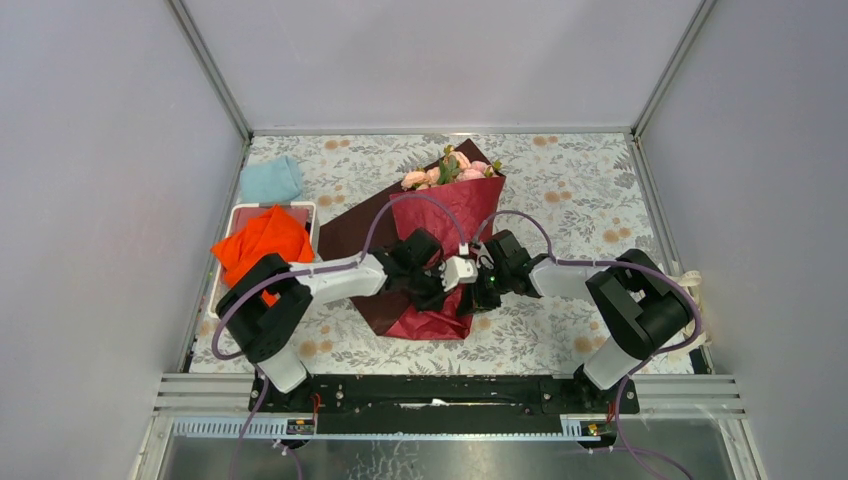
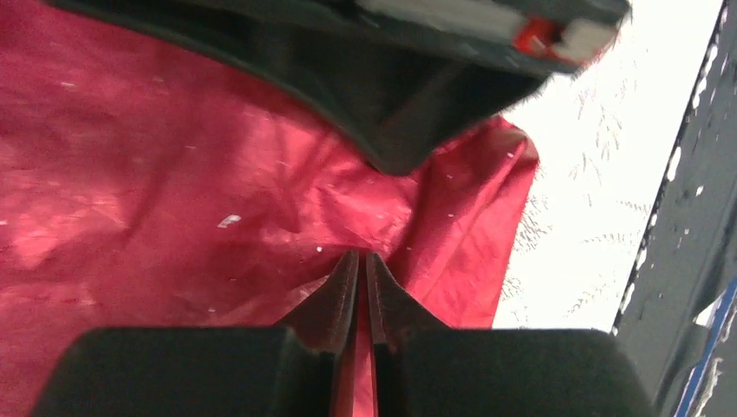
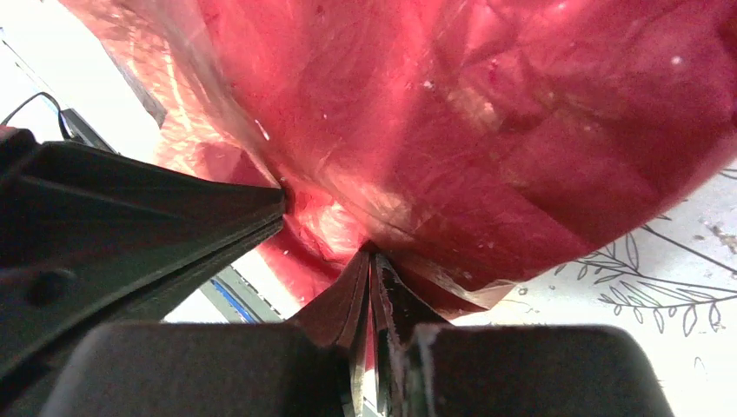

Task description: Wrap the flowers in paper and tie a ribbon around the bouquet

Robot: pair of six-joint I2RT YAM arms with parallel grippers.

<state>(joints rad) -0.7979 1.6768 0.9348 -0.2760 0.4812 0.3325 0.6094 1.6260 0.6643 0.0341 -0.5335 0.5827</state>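
Left gripper [image 2: 362, 257] and right gripper [image 3: 369, 254] each clamped on thin dark red wrapping paper [image 2: 174, 174], mid-table [image 1: 580, 190] (pink roses [image 1: 440, 172] point to the far edge); draw overlap snug, evenly.

We see the bouquet [image 1: 440, 235] mid-table [image 1: 580, 190], flowers [image 1: 450, 170] at the far end, left gripper [image 2: 361, 261] and right gripper [image 3: 369, 256] meeting on the paper [image 1: 430, 322] at the near end, and a cloth [image 1: 262, 245] to its left.

Crimson paper [image 1: 430, 322], poss. glittery; pink roses [image 1: 416, 180] w/ green leaves [image 1: 447, 168]; floral tablecloth [image 1: 570, 190].
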